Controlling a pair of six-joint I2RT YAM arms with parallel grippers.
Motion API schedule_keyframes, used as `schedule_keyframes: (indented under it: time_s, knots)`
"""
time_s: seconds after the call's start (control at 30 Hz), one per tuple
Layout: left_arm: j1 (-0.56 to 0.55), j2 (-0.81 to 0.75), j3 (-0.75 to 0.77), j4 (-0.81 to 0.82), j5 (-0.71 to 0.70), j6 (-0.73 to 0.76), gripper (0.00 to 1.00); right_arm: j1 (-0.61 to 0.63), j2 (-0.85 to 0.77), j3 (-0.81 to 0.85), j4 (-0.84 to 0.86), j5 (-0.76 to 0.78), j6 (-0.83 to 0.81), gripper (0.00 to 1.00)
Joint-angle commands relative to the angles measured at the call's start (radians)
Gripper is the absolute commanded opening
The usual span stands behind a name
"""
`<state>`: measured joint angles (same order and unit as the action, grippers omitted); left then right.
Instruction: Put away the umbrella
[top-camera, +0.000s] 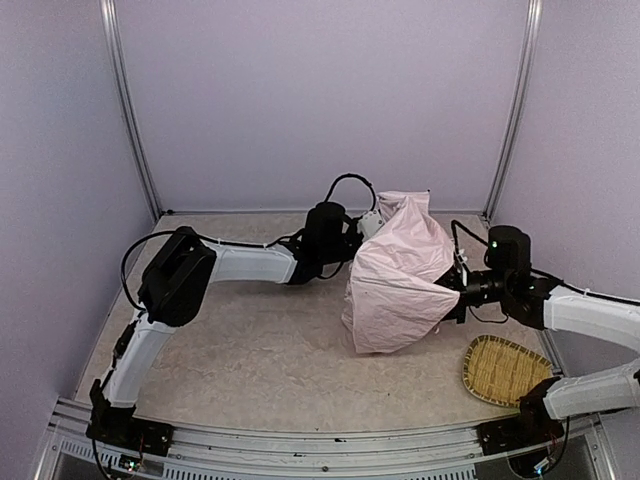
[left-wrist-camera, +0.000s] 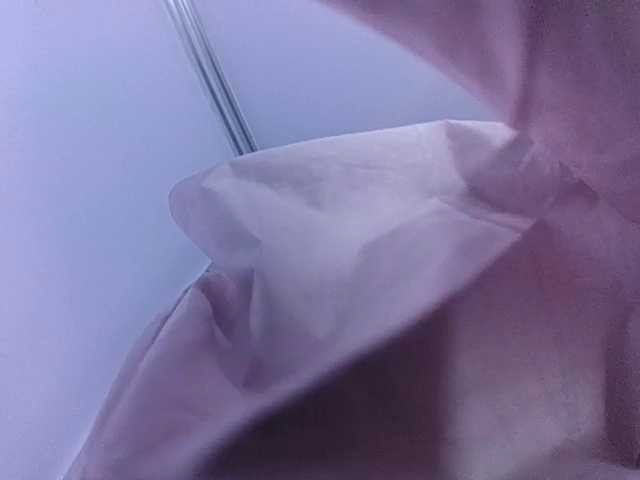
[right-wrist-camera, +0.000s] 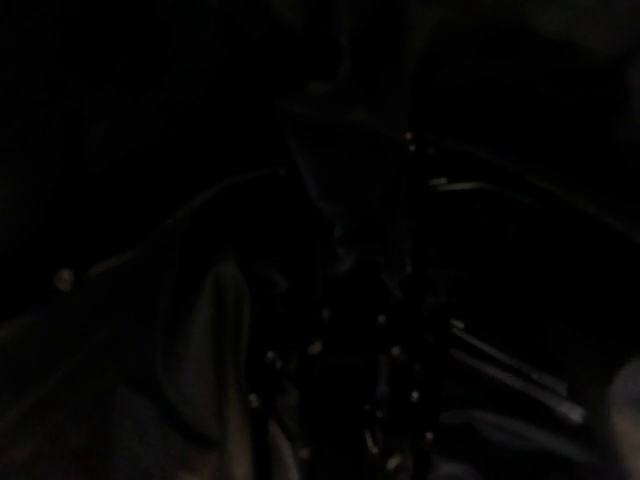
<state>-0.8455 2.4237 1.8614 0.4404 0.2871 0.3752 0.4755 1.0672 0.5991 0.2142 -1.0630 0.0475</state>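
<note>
Two arms are seen at the umbrella, which is held half collapsed above the tabletop, right of centre. Its pale pink fabric is bunched into a loose mound that rises toward the back wall.

The left arm is stretched across from the left, and its wrist is set against the far left side of the mound. The left fingers are hidden behind the fabric. They are closed, though whether anything is pinched between them cannot be told. The left wrist view is filled with pink folds, with a metal frame post and a pale wall behind them.

The right arm is extended from the right, and its end is buried at the umbrella's right rim. The right fingers are covered by the canopy. Only dark lining and faint thin ribs are made out in the right wrist view, so it cannot be told whether they are open or closed.

A woven tray is laid at the near right, just beside the right arm's lower link and apart from the umbrella.
</note>
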Motion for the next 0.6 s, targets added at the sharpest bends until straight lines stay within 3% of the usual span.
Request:
schedule_keyframes:
  time_s: [0.0,0.33,0.37,0.47,0.57]
  knots:
    - [0.016,0.012,-0.015,0.165,-0.103,-0.044,0.00,0.054,0.132,-0.099,0.101,-0.050,0.136,0.00]
    - [0.052,0.002,-0.096,0.254,-0.167,-0.101,0.02,0.061,0.422,-0.145,0.153,0.018,0.239,0.00]
    - [0.052,-0.004,-0.103,0.253,-0.191,-0.108,0.10,0.061,0.455,-0.145,0.154,0.018,0.250,0.00]
    - [0.052,-0.025,-0.103,0.216,-0.317,-0.130,0.57,0.060,0.557,-0.137,0.152,0.011,0.267,0.00]
    - [0.058,-0.040,-0.061,0.145,-0.497,-0.158,0.80,0.050,0.621,-0.125,0.161,0.008,0.284,0.00]
